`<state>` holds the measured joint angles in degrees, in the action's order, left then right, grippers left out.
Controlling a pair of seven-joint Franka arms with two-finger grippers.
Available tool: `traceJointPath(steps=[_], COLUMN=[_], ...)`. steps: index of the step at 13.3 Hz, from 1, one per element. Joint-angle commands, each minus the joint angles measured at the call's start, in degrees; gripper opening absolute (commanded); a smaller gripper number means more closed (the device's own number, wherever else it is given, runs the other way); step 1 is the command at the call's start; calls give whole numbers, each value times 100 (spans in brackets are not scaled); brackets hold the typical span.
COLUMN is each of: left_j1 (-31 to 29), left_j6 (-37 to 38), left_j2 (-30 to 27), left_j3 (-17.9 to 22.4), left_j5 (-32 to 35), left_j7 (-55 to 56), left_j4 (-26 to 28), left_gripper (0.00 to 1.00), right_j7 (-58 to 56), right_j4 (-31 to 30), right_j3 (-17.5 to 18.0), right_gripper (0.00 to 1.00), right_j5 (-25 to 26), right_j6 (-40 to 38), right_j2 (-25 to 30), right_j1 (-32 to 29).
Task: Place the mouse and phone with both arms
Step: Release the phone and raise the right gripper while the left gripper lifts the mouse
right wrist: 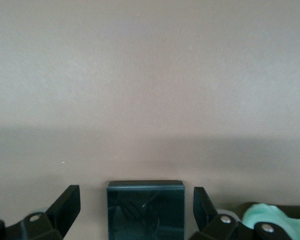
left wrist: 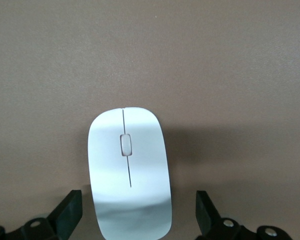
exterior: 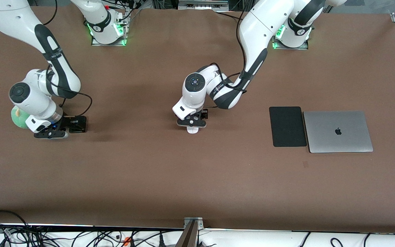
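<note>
The white mouse point(left wrist: 128, 170) lies on the brown table near its middle; in the front view only its tip point(exterior: 193, 130) pokes out from under the left hand. My left gripper point(left wrist: 139, 210) point(exterior: 192, 122) is low over it and open, one finger on each side with a gap. The black phone point(right wrist: 145, 210) lies flat toward the right arm's end of the table. My right gripper point(right wrist: 136, 205) point(exterior: 51, 133) is open astride it, with neither finger touching. In the front view the right hand hides only part of the phone.
A flat black mouse pad point(exterior: 287, 126) and a closed silver laptop point(exterior: 338, 131) lie side by side toward the left arm's end. A green soft toy point(exterior: 18, 117) point(right wrist: 270, 215) sits right beside the right hand. The brown table point(exterior: 197, 178) is bare nearer the front camera.
</note>
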<state>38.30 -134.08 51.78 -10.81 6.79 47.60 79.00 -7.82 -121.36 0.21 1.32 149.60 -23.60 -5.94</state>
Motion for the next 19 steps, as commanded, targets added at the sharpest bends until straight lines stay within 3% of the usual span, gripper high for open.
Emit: traceJointPath(steps=[1,5,8,12,19], left_j1=[72,72,37,-15,-883], left_j6=[-31,-101,-92,-84,811], left_j2=[148,175,166,105,-518], left_j3=[53,53,53,62,-200], left_j5=[173,182,375,384,296], left_j7=[48,22,13,-197,-979], left_j4=[-201,-201,-201,-201,-104], left_gripper=[100,97,59,26,27], right_j7=[-106,-71,-53,-44,-62], right_j4=[532,1595,2307,2871,2969], right_j3=[85,111,111,111,94], right_gripper=[100,100,100,100,100], right_j5=[-157,-369,-369,-360,-351], right_j6=[-1165,-3142,-4409,-5387,-5994], right_j2=[399,803,1137,1463,2078], right_j1=[-74,-65,-65,-65,-48])
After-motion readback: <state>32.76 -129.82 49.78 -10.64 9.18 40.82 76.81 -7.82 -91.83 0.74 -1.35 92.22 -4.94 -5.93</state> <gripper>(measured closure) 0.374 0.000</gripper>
